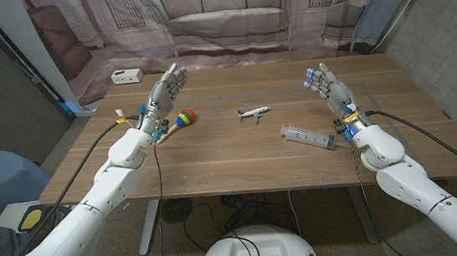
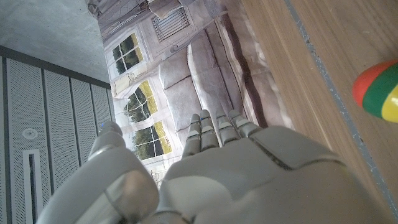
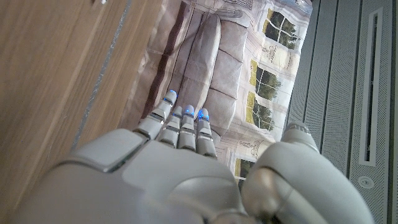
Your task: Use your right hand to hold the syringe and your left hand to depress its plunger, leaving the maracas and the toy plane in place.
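From the head view, your left hand (image 1: 164, 92) stands raised at the table's (image 1: 215, 159) left, fingers apart and holding nothing; the maraca (image 1: 184, 117) lies just beside its wrist. Your right hand (image 1: 328, 85) is likewise spread and empty. The syringe (image 1: 307, 135) lies on the wood near your right wrist, the plane (image 1: 253, 113) mid-table.

In the left wrist view, the fingers (image 2: 214, 127) reach out straight, the maraca (image 2: 379, 90) at the edge.

In the right wrist view, blue-tipped fingers (image 3: 180, 127) extend, gripping nothing.

The robot's arms are glossy white, rounded shells with black cables along them. The pale grey segmented left hand (image 1: 163, 95) matches the blue-tipped right hand (image 1: 328, 86).
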Robot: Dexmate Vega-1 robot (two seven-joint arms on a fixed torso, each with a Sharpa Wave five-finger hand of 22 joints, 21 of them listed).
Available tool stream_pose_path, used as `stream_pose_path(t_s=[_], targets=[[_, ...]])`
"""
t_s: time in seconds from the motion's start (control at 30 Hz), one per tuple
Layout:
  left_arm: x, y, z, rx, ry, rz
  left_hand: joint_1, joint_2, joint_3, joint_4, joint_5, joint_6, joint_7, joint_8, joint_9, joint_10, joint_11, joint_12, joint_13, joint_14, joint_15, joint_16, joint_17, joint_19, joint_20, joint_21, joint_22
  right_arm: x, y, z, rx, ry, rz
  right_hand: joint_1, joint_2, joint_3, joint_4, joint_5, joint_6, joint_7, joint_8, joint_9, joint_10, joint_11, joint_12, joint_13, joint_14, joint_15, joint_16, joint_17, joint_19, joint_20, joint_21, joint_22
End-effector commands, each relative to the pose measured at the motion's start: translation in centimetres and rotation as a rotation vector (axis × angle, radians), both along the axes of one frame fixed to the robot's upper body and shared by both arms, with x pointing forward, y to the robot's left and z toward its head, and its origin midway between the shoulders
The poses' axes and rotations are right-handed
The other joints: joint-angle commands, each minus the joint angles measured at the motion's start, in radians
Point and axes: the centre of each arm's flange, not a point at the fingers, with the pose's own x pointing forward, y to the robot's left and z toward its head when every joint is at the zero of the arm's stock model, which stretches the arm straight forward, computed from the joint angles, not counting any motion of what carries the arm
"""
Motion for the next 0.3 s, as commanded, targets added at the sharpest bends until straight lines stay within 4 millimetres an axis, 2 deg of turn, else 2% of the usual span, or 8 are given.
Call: stream_pose_path(t_s=[0.03, 0.3], targets=[[0.43, 0.79, -0.4, -0.011, 0.012, 0.008, 0.007, -0.003, -0.001, 0.0, -0.001, 0.008, -0.003, 0.003, 0.001, 0.006, 0.001, 0.005, 0.002, 0.006, 0.0, 0.002, 0.003, -0.006, 0.004, 0.001, 0.004, 1.03, 0.62, -0.3, 0.022, 0.012, 0.041, -0.007, -0.001, -0.005, -0.001, -0.002, -0.004, 0.001, -0.002, 0.0, -0.005, -0.001, 0.0, 0.0, -0.003, -0.002, 0.0, 0.0, -0.002, -0.001, -0.006, 0.004], [0.55, 1.02, -0.17, 0.003, 0.003, -0.002, 0.006, -0.003, -0.001, 0.0, -0.001, 0.008, -0.004, 0.003, 0.002, 0.006, -0.003, 0.005, 0.002, 0.005, 0.001, 0.001, 0.003, -0.006, 0.006, 0.001, 0.004, 0.65, 1.38, -0.84, 0.027, 0.029, 0.032, -0.011, -0.001, -0.006, 0.0, -0.002, 0.0, -0.001, 0.001, -0.001, -0.005, 0.0, 0.002, 0.0, -0.005, -0.001, 0.001, -0.001, -0.003, -0.001, -0.01, 0.004]])
